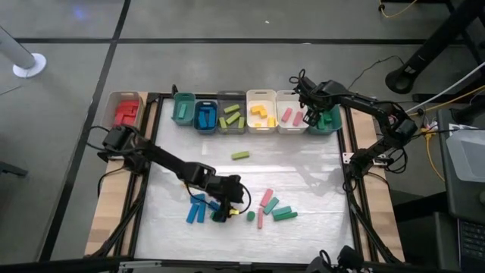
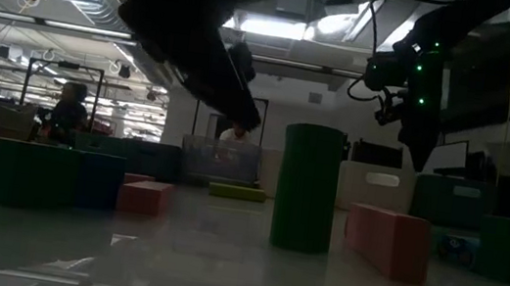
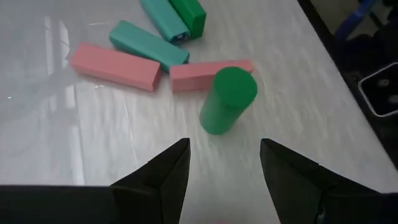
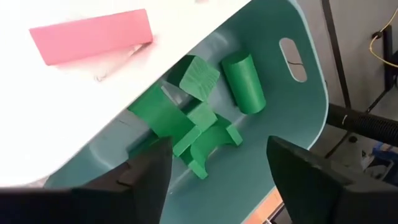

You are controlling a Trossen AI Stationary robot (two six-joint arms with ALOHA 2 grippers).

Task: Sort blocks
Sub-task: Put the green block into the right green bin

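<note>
Right pincer (image 4: 214, 165) hangs released over the teal bin (image 4: 292, 118) of green blocks (image 4: 242, 81); left pincer (image 3: 224, 165), part open, faces an upright green cylinder (image 3: 227, 99).

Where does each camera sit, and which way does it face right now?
High: overhead, straight down on table, both arms.
Low: table height, level across; green cylinder upright, arms overhead.
Left wrist: past the left gripper, jaws open, at that same cylinder.
Right wrist: past the right gripper, jaws open, into the teal bin of green blocks.
</note>
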